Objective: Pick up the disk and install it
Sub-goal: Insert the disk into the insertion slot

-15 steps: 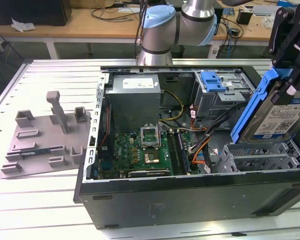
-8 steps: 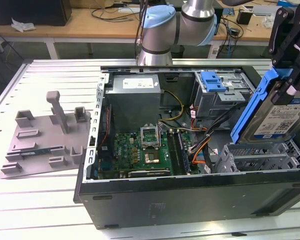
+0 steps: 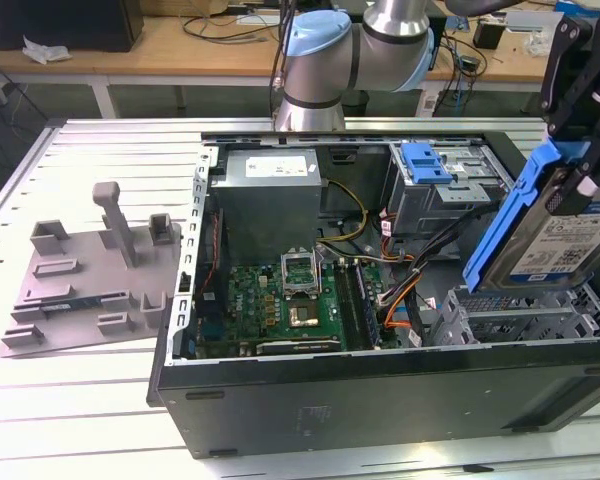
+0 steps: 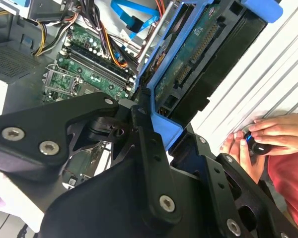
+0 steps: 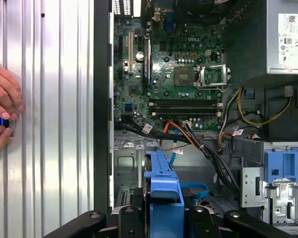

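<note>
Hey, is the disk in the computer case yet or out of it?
Out. The claw holds the disk tilted on edge above the open case, over the grey drive cage, not seated.

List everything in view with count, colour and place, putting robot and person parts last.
disk: one, silver in a blue carrier, held tilted over the case, exterior view's right
computer case: one, black, open, on the table
motherboard: one, green, inside the case
power supply: one, grey, inside the case beside the motherboard
blue bracket: one, blue, atop the grey drive cage
cables: several, orange, yellow and black, inside the case
moulded fixture: one, grey, on the table, exterior view's left
table: one, white, slatted, under the case
arm: one, silver with light-blue caps, at the table's far side
gripper: one, black, shut on the disk
hand: one, on the table beside the case
</note>
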Controlling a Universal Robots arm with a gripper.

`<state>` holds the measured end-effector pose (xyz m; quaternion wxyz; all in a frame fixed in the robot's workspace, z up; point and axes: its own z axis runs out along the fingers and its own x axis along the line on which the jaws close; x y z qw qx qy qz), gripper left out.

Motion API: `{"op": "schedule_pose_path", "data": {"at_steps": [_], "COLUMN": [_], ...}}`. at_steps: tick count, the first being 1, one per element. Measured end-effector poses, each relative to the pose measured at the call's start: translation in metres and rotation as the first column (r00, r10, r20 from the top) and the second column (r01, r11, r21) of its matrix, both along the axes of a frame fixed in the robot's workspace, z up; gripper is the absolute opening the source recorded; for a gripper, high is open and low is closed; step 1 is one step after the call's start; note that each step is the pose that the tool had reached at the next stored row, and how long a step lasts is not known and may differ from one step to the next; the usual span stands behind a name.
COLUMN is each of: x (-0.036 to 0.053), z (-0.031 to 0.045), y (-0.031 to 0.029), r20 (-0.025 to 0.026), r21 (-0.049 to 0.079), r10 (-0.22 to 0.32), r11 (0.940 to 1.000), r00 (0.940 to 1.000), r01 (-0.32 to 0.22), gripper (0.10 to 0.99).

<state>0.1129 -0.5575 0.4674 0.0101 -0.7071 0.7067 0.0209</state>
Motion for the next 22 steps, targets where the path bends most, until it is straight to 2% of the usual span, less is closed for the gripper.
{"op": "schedule_pose_path", "data": {"at_steps": [22], "x": [-0.0003], "z": [-0.0105], "y": [-0.0002], "r20": [0.0], "r21": [-0.003], "r10": [0.0], "r11": [1.0], "r00": [1.0], "r01": [0.0], "gripper": [0.369]}}
